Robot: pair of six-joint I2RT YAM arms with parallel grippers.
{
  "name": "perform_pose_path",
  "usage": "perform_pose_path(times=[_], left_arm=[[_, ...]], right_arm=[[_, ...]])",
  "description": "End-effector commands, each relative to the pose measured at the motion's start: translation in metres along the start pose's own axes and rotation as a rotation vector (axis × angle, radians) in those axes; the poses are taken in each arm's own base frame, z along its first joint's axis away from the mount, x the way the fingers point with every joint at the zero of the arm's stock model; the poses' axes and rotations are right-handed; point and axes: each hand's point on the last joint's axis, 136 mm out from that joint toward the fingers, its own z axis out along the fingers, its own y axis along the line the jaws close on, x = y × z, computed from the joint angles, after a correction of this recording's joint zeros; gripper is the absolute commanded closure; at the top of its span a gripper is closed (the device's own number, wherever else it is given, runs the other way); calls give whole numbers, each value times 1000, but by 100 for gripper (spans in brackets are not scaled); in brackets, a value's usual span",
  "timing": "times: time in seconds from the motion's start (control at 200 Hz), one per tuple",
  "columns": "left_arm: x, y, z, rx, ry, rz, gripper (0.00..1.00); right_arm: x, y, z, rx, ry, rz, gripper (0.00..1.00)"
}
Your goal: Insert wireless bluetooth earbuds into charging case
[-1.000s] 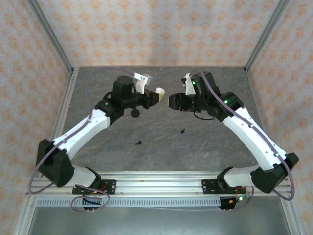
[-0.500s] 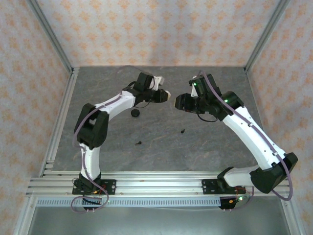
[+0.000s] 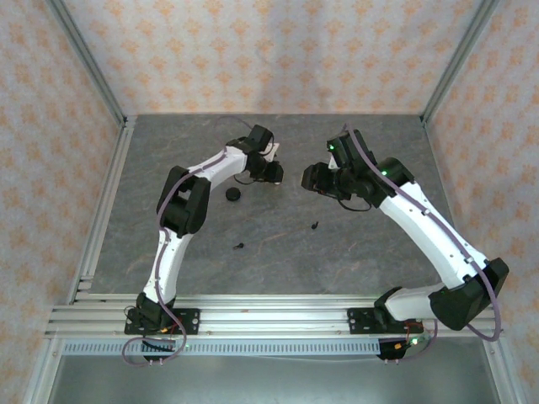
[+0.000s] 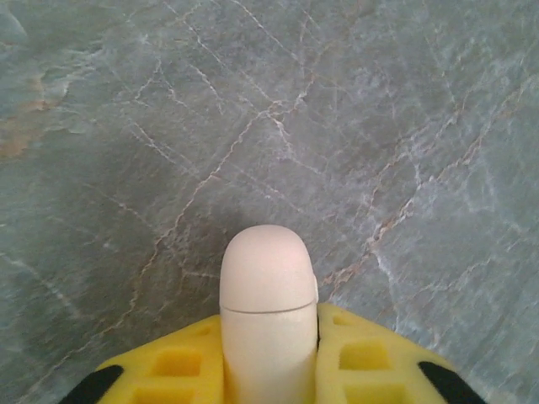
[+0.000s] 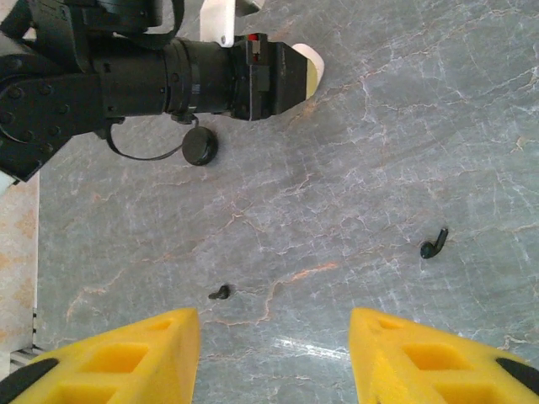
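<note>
Grey stone surface (image 3: 278,269): two black earbuds (image 5: 434,244) lie loose, well apart. Left hand (image 4: 268,358) clamps white case (image 4: 268,286), lid end out, likely setting it down on the table. Right hand (image 5: 278,353) hovers over the earbuds, half open, empty, probably lining up a pick.

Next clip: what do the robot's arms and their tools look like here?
Left arm and right arm: white shells, black joints and bases, a purplish cable looping along each. Small green lights glow on the right arm. The left tool and right tool have black bodies and yellow foam pads with square recesses.
</note>
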Motion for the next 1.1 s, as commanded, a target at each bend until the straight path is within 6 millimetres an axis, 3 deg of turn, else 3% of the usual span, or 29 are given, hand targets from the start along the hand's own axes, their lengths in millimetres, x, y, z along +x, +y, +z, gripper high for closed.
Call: perform_pose_path(times=[0.0,0.13,0.405,0.691,0.816,1.096], left_arm=[[2,13,-16,-92,27,37,66],[-1,14,-27,-125,29,80,55],[-11,24,-74,-241,-19,152,49],[0,84,-127,-415,-94,-121,42],[18,106,-129,-451,-63,-276,42],[62,113,-103,-417,20,-414,37]], right_arm=[[0,-14,2,54,-12,26,49],[-1,-14,4,56,-15,24,48],[-3,-5,12,27,8,8,47],[-2,1,24,5,44,-9,47],[-2,4,28,-6,60,-10,47],[0,5,32,-10,79,-19,46]])
